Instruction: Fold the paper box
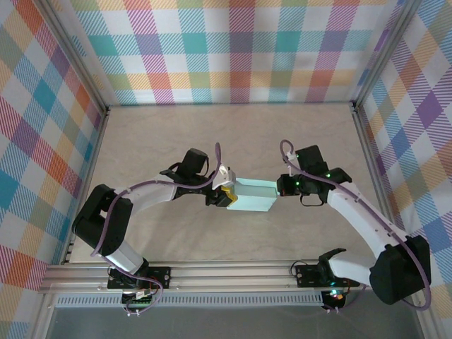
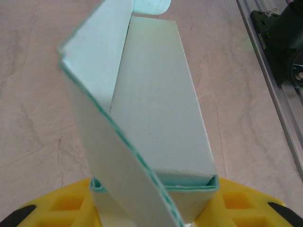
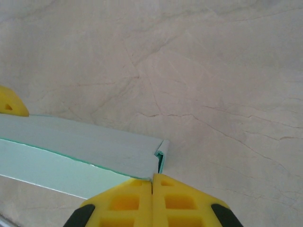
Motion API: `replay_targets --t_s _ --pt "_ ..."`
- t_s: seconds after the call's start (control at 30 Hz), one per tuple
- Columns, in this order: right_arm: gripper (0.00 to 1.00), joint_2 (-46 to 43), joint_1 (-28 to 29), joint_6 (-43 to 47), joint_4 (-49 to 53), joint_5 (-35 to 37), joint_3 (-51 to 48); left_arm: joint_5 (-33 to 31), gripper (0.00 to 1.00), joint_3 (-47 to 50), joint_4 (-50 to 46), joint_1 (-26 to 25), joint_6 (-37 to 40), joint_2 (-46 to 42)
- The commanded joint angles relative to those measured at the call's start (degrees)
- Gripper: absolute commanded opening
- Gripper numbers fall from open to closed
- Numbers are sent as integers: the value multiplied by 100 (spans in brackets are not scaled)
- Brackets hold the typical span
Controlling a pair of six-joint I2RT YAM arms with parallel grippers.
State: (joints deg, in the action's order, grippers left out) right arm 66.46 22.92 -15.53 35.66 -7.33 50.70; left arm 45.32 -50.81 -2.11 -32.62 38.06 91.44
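Checked walls are enclosing a pale marbled table, and we are viewing the box near its middle, between both grippers. We are seeing the left gripper pinching the box's left end, its yellow fingers flanking the card, while one long flap is standing tilted above the body. We are finding the right gripper pressed together, tips touching the box's right end; whether card is caught there, we cannot tell.
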Motion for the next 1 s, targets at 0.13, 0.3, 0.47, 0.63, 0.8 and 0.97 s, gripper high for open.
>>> replay_targets --t_s 0.13,0.3,0.47,0.63,0.8,0.97 --pt "4 -322 240 -804 -558 756 -398 -288 40 100 126 -25 -227 -12" --pt "3 -393 317 -1175 -729 1130 -641 -344 40 103 172 -27 -253 31" --pt "3 -467 456 -1512 -1067 1358 -929 -428 41 57 200 -25 -274 217" --pt "4 -510 600 -1523 -1337 1516 -1202 -510 41 83 247 -25 -272 276" --pt "3 -606 644 -1436 -1439 1524 -1282 -593 43 67 237 -25 -306 332" --pt "3 -647 679 -1426 -1330 1673 -1143 -753 57 57 279 -25 -566 267"
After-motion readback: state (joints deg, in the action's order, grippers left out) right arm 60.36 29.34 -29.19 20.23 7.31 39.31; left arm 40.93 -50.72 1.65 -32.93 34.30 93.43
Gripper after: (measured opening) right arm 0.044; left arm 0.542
